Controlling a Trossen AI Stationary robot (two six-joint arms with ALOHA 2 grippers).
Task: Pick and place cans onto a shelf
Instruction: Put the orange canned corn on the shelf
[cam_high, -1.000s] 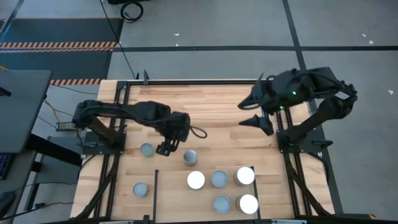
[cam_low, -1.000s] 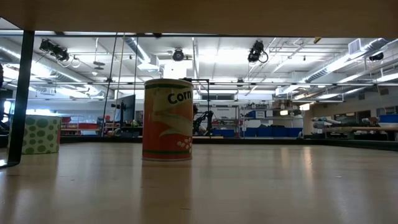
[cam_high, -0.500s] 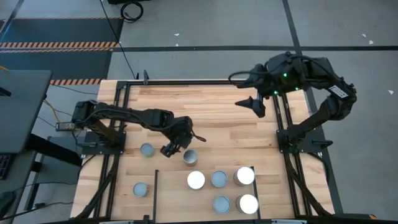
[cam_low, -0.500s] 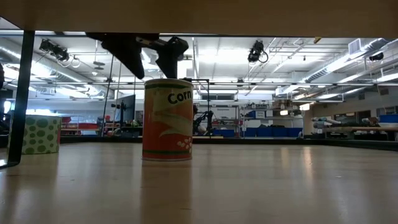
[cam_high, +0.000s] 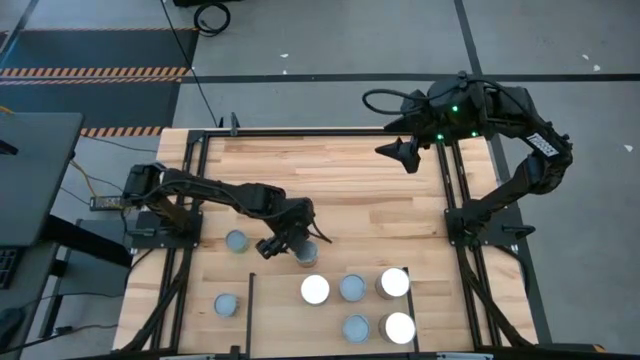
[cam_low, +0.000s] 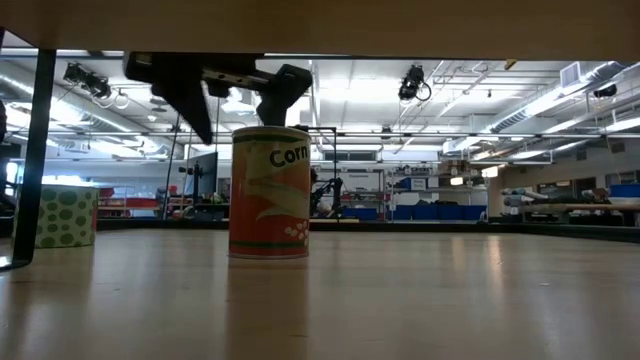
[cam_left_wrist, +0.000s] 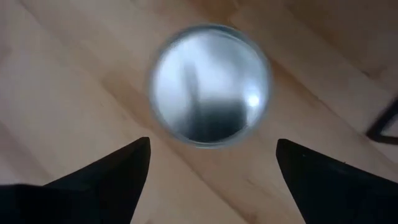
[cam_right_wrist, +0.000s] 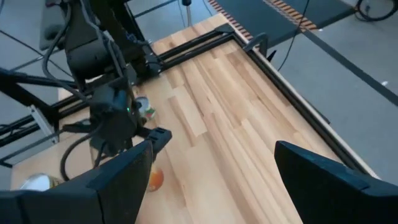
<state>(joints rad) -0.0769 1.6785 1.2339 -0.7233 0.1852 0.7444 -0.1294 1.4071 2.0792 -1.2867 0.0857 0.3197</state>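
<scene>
- Table: light wood, dark frames along both sides. Most cans cluster at the near edge, silver tops up, on the shelf area beside a thin black rail.
- Right arm: has swung back toward the far right corner over the last second; right gripper hangs high above bare wood, fingers spread wide, empty. Looks like it waits.
- Left arm: has reached further in from the left side and come down. Left gripper now sits directly over the corn can, jaws opened to full spread in that time.
- Corn can: upright, orange label, alone mid-table, not yet gripped; fingertips not yet around its top rim.
- Judgement: descent onto this can is nearly done; closing comes next.
</scene>
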